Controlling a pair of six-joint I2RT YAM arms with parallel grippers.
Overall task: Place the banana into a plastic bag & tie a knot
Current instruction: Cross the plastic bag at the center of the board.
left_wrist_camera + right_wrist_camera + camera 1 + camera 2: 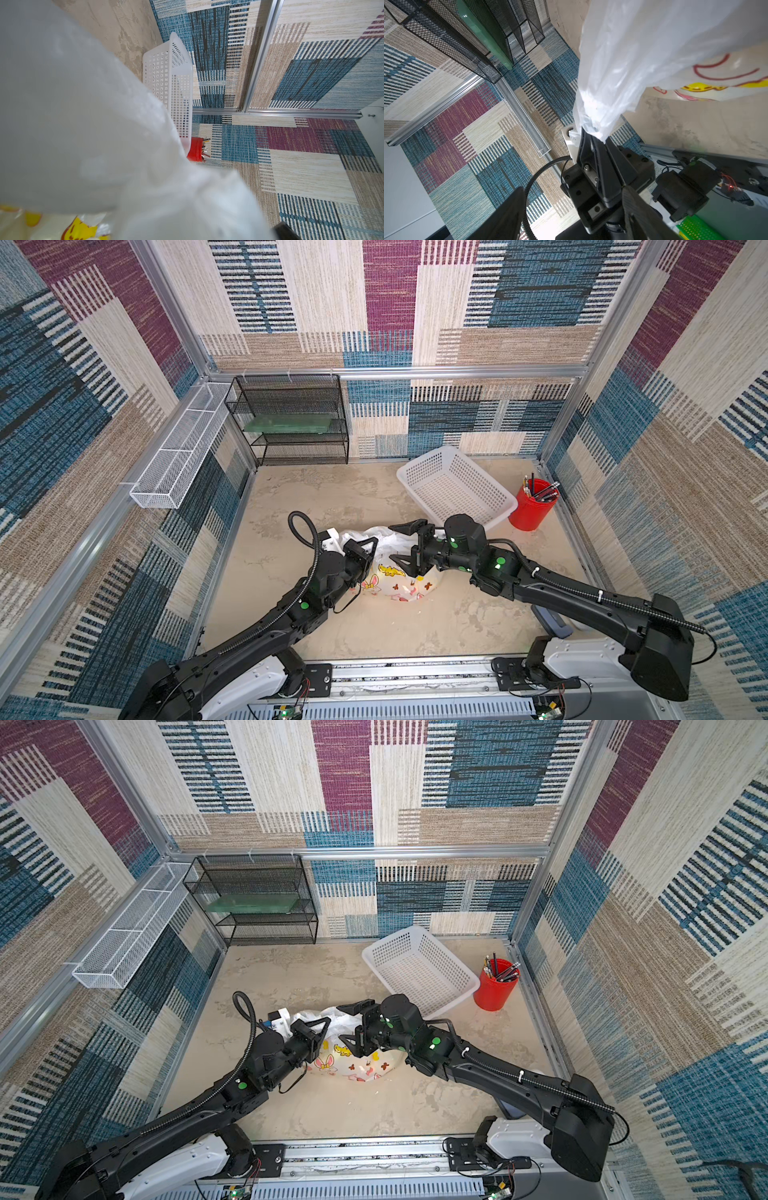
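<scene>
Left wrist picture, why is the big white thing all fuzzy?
In the left wrist view the bag is very close up, so it is out of focus, while the basket farther off looks sharp; in the right wrist view the bag is farther away, so its wrinkles show clearly where the left gripper pinches it.

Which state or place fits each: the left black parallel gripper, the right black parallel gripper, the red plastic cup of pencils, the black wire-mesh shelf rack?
1 left gripper
2 right gripper
3 red cup
4 mesh rack

A holds a green board
B jaws apart over the white printed plastic bag
C shut on bunched bag plastic
D beside the white perforated basket

Pairs: 1-C, 2-B, 3-D, 4-A
</scene>
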